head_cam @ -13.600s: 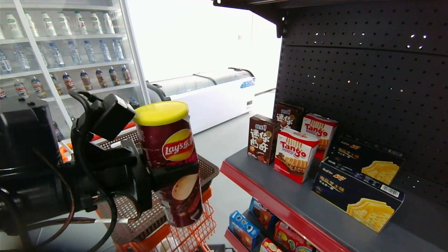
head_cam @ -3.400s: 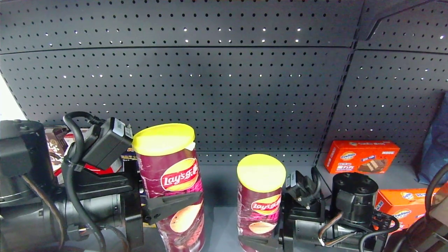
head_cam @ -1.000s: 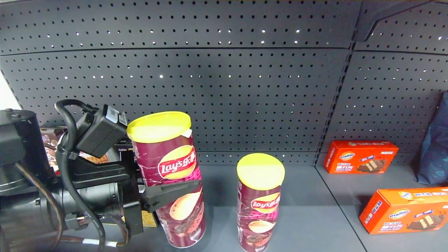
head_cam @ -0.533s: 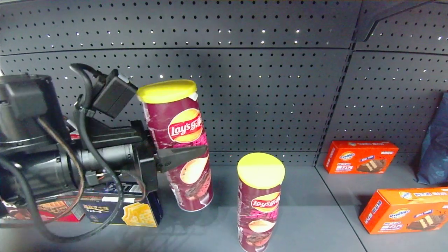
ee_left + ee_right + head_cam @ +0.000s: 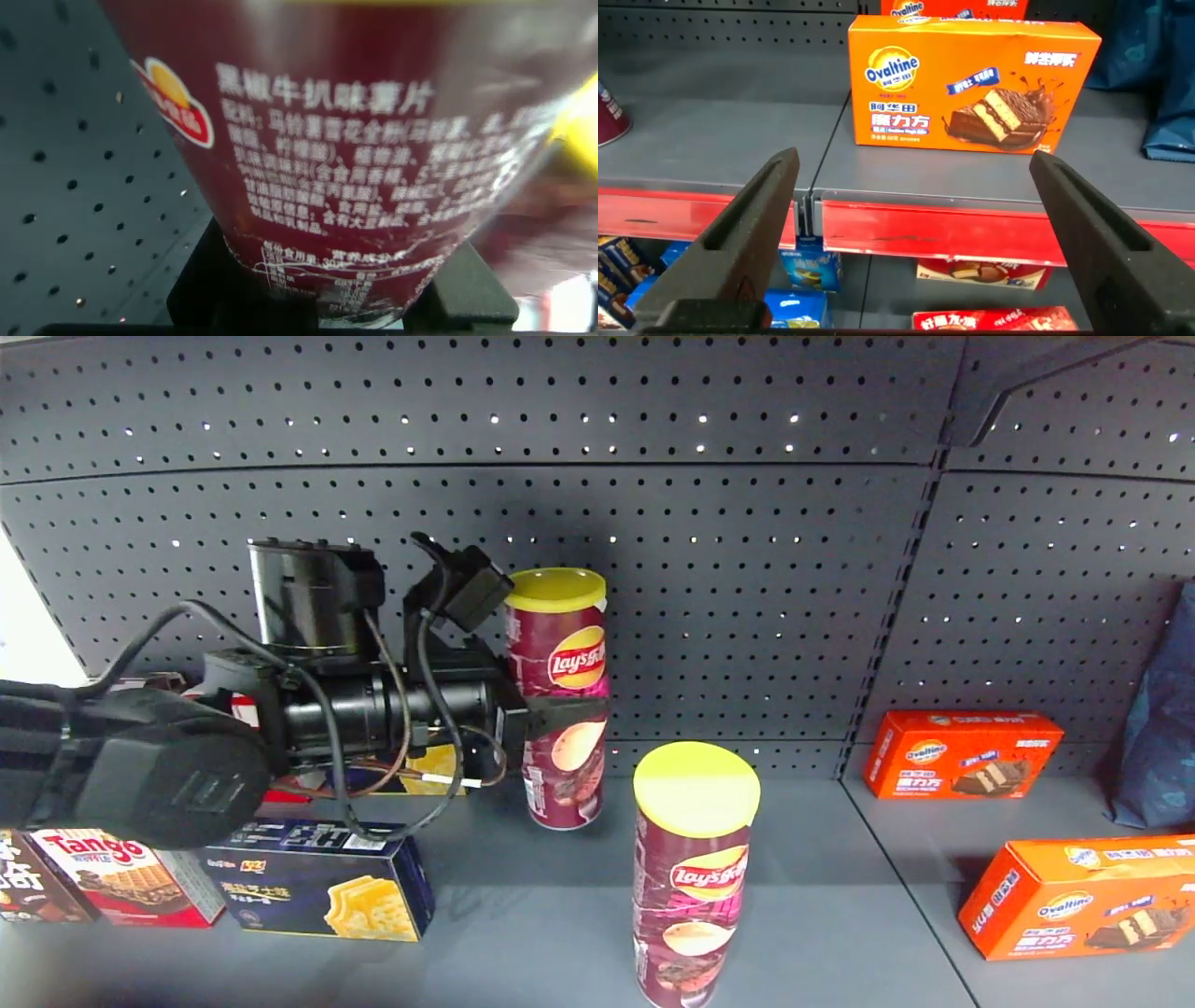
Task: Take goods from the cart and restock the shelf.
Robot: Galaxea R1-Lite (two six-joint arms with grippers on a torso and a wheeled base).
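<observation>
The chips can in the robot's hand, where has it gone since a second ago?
The left gripper, still shut on the held can, carried it back toward the pegboard, behind the standing can. The right gripper, beside that can earlier, has withdrawn and is open. The standing can and orange boxes stayed put.

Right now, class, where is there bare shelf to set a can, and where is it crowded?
Bare shelf lies between the standing chip can and the orange wafer boxes, and behind that can. Left end crowded: blue cracker box, waffle box.

Rear can [image 5: 565,653] — behind-left of front can [image 5: 693,887]
</observation>
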